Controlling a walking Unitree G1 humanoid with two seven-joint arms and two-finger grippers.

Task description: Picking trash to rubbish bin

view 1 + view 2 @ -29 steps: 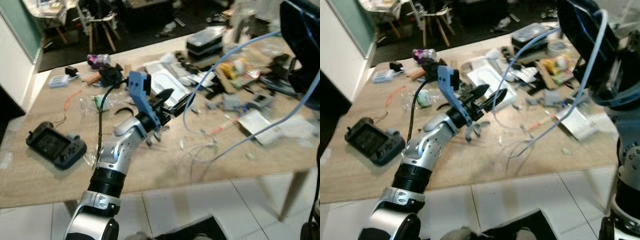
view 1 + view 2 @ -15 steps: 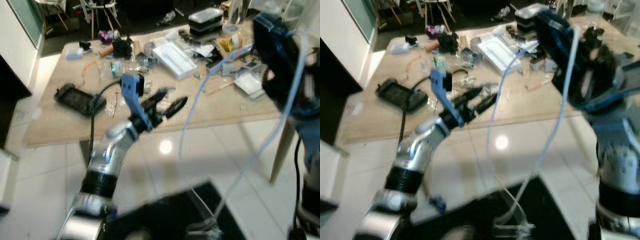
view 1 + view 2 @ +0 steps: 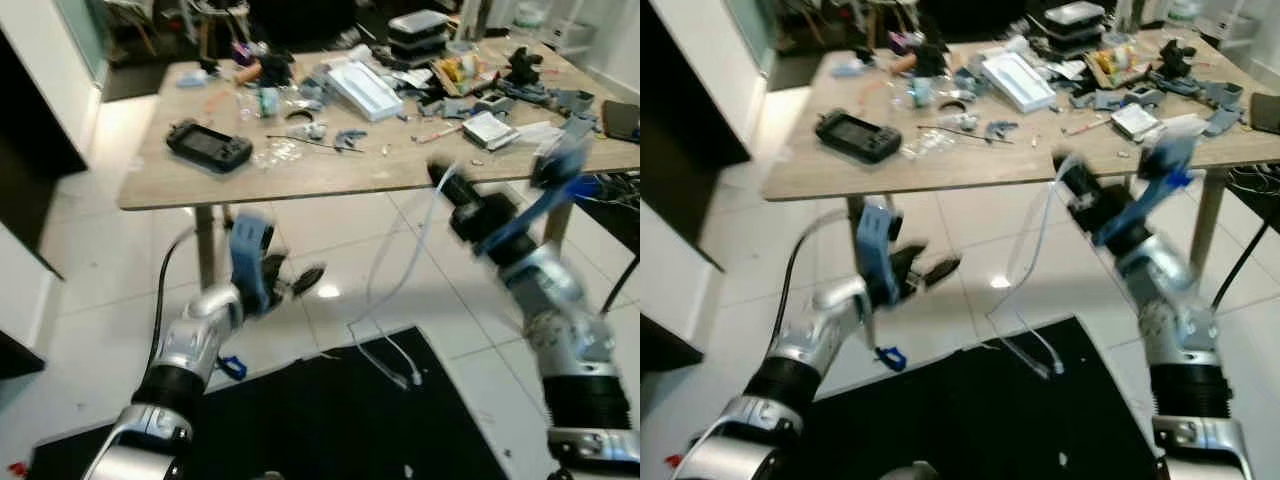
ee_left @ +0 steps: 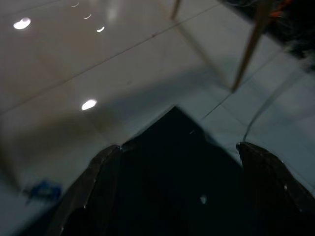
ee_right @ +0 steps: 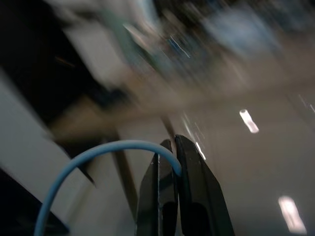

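Both arms have dropped from table height to above the floor, the camera pulling back: the right gripper point(image 3: 1065, 172) is pinched on one pale blue cable point(image 3: 1025, 262) trailing down to the black mat point(image 3: 970, 395), while the left gripper point(image 3: 928, 270) hangs spread and empty. The cable could catch a leg of the one table point(image 3: 890, 175) or slip out mid-swing, since just the fingertips point(image 5: 189, 162) hold it.

A cluttered table point(image 3: 300, 180) stands beyond a floor mat point(image 3: 300, 420).
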